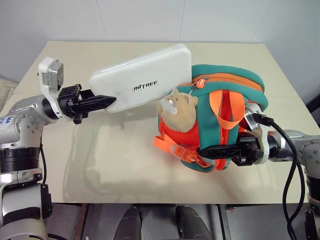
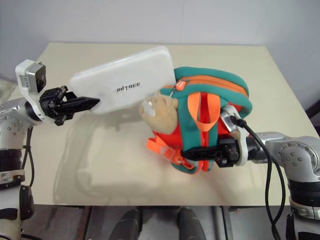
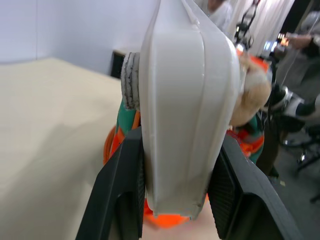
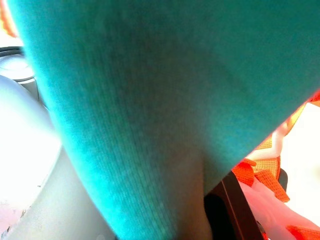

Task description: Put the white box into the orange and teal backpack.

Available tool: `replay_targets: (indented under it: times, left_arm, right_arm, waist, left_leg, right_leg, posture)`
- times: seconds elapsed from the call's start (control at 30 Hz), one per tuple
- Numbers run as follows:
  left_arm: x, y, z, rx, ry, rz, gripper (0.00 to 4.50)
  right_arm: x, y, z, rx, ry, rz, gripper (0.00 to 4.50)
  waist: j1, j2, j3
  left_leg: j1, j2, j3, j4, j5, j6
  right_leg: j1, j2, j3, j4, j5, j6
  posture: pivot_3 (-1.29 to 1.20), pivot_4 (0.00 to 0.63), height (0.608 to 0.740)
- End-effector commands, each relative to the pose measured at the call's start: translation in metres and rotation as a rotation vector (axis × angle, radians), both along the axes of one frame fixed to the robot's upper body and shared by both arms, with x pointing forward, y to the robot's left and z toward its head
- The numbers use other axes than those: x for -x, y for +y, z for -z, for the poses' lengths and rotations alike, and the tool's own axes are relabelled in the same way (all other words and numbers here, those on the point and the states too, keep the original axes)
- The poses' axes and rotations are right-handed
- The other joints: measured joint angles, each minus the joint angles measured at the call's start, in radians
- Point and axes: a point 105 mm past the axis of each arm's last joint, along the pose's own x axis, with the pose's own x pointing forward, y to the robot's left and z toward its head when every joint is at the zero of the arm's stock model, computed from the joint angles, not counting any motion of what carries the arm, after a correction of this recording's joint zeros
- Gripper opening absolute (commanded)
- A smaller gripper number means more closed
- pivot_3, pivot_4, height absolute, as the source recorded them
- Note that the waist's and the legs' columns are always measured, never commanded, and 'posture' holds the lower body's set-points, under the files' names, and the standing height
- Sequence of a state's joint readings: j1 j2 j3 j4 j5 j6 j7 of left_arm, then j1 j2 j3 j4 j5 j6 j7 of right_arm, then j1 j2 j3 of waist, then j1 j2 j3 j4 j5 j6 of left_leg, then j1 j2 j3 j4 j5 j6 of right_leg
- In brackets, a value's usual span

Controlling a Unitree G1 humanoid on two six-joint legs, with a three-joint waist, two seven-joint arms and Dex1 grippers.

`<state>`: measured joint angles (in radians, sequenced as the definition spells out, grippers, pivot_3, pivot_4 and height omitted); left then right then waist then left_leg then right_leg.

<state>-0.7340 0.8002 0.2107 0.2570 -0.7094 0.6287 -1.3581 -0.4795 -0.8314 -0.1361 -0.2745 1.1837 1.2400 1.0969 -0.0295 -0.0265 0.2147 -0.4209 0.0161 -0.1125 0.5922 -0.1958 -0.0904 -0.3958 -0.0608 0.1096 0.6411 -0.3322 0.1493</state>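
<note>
Cream-coloured bench, smooth and matte, with rounded far corners. Backed along its far edge by a pale wall with faint vertical panel seams. Grey floor showing below the near edge. Off the far left corner, a patch of pale rumpled cloth. Off the far right corner, a sliver of something dark, too little to name. In the left wrist view, beyond the bench, white curtains, blurred dark equipment, and part of a person.
</note>
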Motion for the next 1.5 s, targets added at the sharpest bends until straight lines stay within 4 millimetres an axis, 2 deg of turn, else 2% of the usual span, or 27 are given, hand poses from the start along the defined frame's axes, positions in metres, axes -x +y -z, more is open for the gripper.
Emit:
replay_targets:
  times: [0.03,0.3,0.53,0.67,0.9,1.03,1.3,1.5]
  left_arm:
    - [0.003,0.001,0.01,-0.08,-0.007,0.014,1.31]
    - [-0.004,0.001,0.028,-0.225,-0.036,-0.006,1.31]
    - [-0.015,-0.017,0.02,-0.26,-0.053,0.037,1.31]
    - [-0.017,-0.04,0.01,-0.306,-0.079,0.137,1.31]
    - [-0.016,-0.06,0.007,-0.39,-0.097,0.267,1.31]
    - [-0.013,-0.08,0.004,-0.419,-0.114,0.361,1.31]
    - [-0.021,-0.114,0.003,-0.412,-0.156,0.411,1.31]
    - [-0.025,-0.151,0.01,-0.396,-0.181,0.435,1.31]
  right_arm:
    - [0.008,0.002,-0.008,-0.013,-0.041,-0.027,0.03]
    - [0.01,0.003,-0.007,-0.017,-0.037,-0.028,0.03]
    - [0.012,0.004,-0.007,-0.013,-0.037,-0.041,0.03]
    - [0.013,0.006,-0.006,-0.009,-0.031,-0.058,0.03]
    - [0.013,0.01,-0.005,-0.011,-0.026,-0.077,0.03]
    - [0.015,0.013,-0.002,-0.017,-0.018,-0.089,0.03]
    - [0.019,0.018,0.001,-0.024,-0.013,-0.11,0.03]
    - [0.019,0.022,0.002,-0.032,-0.019,-0.12,0.03]
  waist:
    - [0.0,0.0,0.0]
    - [0.0,0.0,0.0]
    - [0.001,0.0,0.0]
    - [0.002,0.0,0.0]
    - [-0.005,0.0,0.0]
    - [-0.001,0.0,0.0]
    - [0.001,0.0,0.0]
    - [-0.001,0.0,0.0]
  left_leg:
    - [0.0,0.0,0.0,0.0,0.0,0.0]
    - [0.0,0.0,0.0,0.0,0.0,0.0]
    - [0.0,0.0,0.0,0.0,0.0,0.0]
    - [0.0,0.0,0.0,0.0,0.0,0.0]
    - [0.0,0.0,0.0,0.0,0.0,0.0]
    - [0.0,0.0,-0.001,0.0,0.0,0.0]
    - [-0.001,0.0,-0.001,0.001,0.0,0.0]
    - [-0.001,0.0,-0.001,0.001,0.0,0.0]
  right_leg:
    - [0.0,0.0,0.0,0.0,0.0,0.0]
    - [0.0,0.0,0.0,0.0,0.0,0.0]
    - [0.0,0.0,0.0,0.0,0.0,0.0]
    - [0.0,0.0,0.0,0.0,0.0,0.0]
    - [0.0,0.0,0.0,0.0,0.0,0.0]
    - [0.0,0.001,0.0,0.001,0.0,0.001]
    - [0.0,0.001,0.0,0.001,-0.001,0.001]
    - [0.0,0.001,0.0,0.001,-0.001,0.001]
  posture:
    - [0.0,0.15,0.74]
    - [0.0,0.15,0.74]
    - [0.0,0.15,0.74]
    - [0.0,0.15,0.74]
    - [0.0,0.15,0.74]
    - [0.0,0.15,0.74]
    - [0.0,0.15,0.74]
    - [0.0,0.15,0.74]
